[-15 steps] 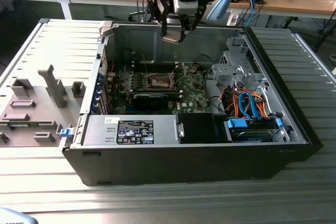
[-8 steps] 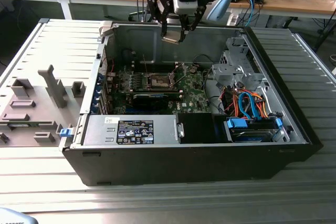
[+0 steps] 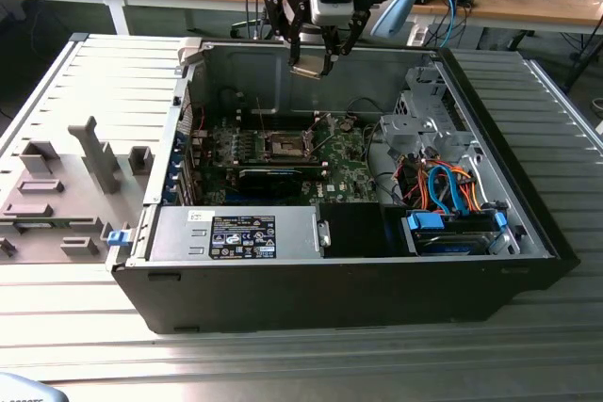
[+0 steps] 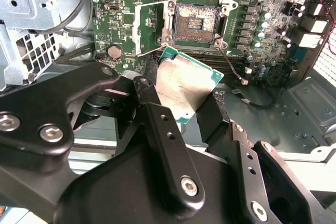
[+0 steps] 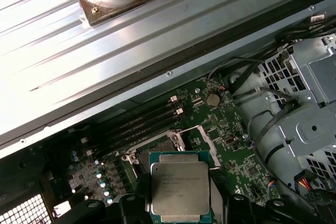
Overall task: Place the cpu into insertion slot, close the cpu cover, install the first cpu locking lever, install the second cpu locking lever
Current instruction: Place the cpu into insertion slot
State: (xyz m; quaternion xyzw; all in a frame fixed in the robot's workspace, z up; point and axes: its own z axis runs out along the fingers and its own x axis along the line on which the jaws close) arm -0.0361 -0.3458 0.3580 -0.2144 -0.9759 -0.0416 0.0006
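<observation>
My gripper [image 3: 314, 61] hangs over the open computer case, shut on the cpu [image 3: 306, 70], a flat square chip held by its edges. In both wrist views the cpu [image 4: 185, 87] [image 5: 179, 190] sits between the black fingers [image 4: 157, 114] with its pale metal face showing. The insertion slot [image 3: 285, 146] [image 4: 195, 20] lies well below on the green board, dark centre bare. The cpu cover [image 4: 149, 27] stands swung open beside it. A thin wire lever [image 4: 232, 66] sticks out from a socket corner. In the first wrist view the cpu partly hides the slot [image 5: 157, 150].
A metal drive cage [image 3: 424, 120] with orange and blue cables [image 3: 443, 190] stands at the exterior view's right. A black card [image 3: 273, 178] and the power supply [image 3: 236, 233] lie nearer the front. A grey fixture block [image 3: 66, 185] sits outside the case.
</observation>
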